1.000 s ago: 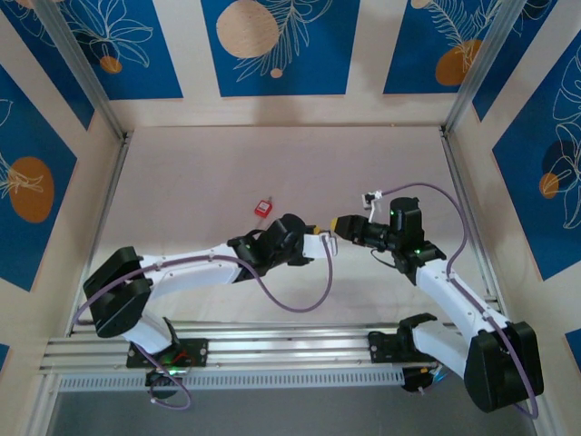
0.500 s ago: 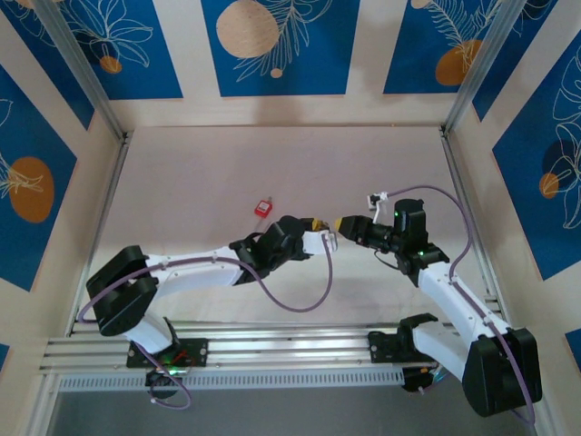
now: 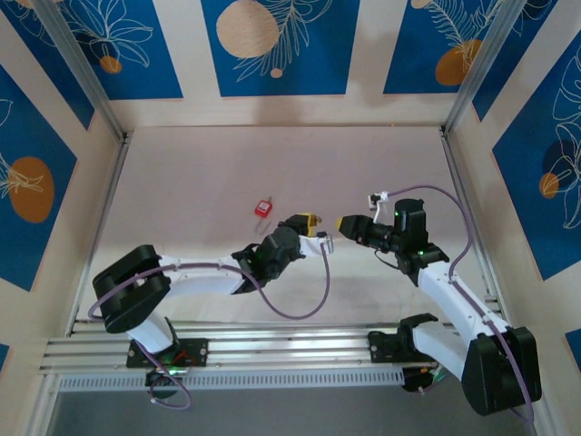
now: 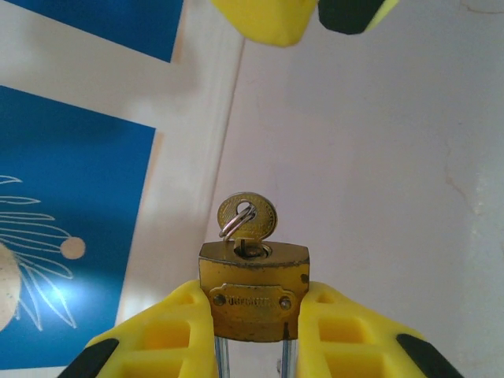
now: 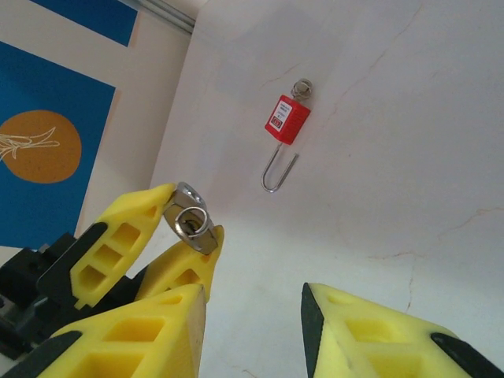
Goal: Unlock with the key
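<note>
the left gripper point(image 4: 253, 303) pinches a brass padlock point(image 4: 253, 279) by its sides, keyhole end pointing outward, with the key point(image 4: 247, 216) seated in it; the shackle runs down between the yellow fingers point(image 4: 181, 323) and is cut off at the picture's lower edge. the right gripper point(image 5: 252, 293) faces it close by, jaws spread, nothing between them, not touching the key. from above the lock is too small to make out. a red padlock point(image 5: 288, 120) lies flat on the table point(image 5: 409, 118) beyond
</note>
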Robot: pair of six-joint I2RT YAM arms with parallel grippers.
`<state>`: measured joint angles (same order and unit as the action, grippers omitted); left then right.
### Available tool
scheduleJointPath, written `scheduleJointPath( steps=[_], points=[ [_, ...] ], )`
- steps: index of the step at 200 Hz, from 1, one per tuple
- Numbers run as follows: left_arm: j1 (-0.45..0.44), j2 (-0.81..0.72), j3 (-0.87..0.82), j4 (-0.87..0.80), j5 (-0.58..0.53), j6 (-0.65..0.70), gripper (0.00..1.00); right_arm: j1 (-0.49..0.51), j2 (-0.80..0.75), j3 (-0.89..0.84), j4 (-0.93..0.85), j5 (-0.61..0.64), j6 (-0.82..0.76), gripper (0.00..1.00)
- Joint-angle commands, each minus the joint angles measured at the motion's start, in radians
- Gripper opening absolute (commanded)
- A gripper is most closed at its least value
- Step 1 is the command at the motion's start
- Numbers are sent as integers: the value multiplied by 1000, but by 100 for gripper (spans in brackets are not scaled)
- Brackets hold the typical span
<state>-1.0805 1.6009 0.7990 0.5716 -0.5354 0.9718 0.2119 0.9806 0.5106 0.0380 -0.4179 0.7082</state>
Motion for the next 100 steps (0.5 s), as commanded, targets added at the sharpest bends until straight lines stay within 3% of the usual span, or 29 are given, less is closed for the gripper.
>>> scheduleJointPath(
  steps=[1, 100],
  points=[
    [-27, 14, -27, 156, -66, 100, 17, 12, 17, 23, 27, -9, -28, 38],
    [-89, 87, -114, 403, -169, 301, 20, 36, 50, 62, 45, -22, -102, 38]
  ],
)
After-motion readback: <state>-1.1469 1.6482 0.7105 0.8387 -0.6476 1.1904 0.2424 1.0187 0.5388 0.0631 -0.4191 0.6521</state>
